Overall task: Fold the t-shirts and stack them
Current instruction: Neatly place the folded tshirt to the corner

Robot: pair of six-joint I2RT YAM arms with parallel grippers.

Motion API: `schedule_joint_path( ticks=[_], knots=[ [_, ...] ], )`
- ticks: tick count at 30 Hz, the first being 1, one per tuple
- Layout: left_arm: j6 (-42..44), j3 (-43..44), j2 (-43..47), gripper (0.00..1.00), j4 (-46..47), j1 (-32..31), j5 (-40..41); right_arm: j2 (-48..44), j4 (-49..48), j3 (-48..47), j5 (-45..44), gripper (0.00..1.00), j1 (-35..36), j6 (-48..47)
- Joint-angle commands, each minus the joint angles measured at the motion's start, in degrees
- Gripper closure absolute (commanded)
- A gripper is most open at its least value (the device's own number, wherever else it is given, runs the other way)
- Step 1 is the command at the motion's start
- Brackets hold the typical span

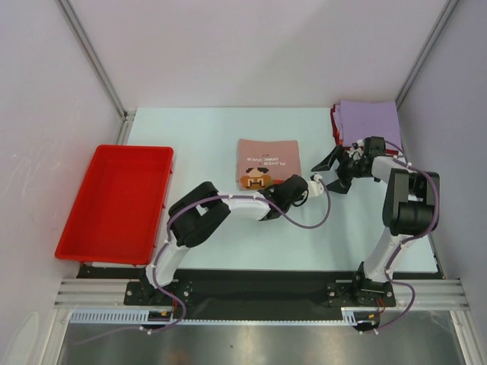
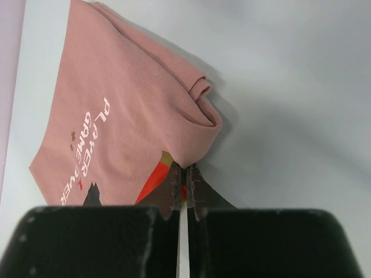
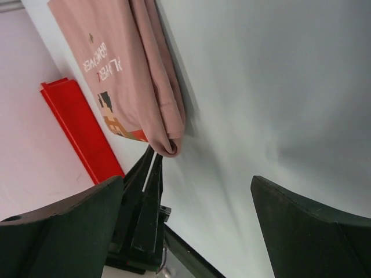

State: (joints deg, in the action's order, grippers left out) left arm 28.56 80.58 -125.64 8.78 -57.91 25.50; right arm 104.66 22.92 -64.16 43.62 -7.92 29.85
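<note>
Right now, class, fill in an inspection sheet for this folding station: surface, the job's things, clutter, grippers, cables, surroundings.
Surface: pale table, bare apart from the items below.
Job's things: dusty-pink t-shirt folded, print up, mid-table; lavender t-shirt folded on top of a red t-shirt at the far right corner.
Clutter: red tray at the left side, nothing in it.
Grippers: left gripper shut on the dusty-pink t-shirt's near corner; right gripper open, holding nothing, close beside that corner.
Cables: purple cables run along both arms; one loops by the left wrist.
Surroundings: white walls, metal frame posts.
</note>
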Motion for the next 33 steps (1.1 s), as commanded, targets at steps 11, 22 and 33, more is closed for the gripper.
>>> schedule_joint_path(
  ticks=[11,22,33],
  knots=[
    [-1.48,-2.35,11.56,1.0,1.95,3.07,-3.34,10.03,-16.66,-3.69,8.24,0.0,6.34,11.37],
    [-1.84,-2.27,10.95,1.0,1.77,3.5,-4.75,10.56,-26.43,-3.69,9.82,0.0,4.5,20.6],
    [-2.36,-1.3,11.39,1.0,1.69,3.95,-5.19,16.71,-16.14,-15.29,7.89,0.0,6.87,18.75]
  ],
)
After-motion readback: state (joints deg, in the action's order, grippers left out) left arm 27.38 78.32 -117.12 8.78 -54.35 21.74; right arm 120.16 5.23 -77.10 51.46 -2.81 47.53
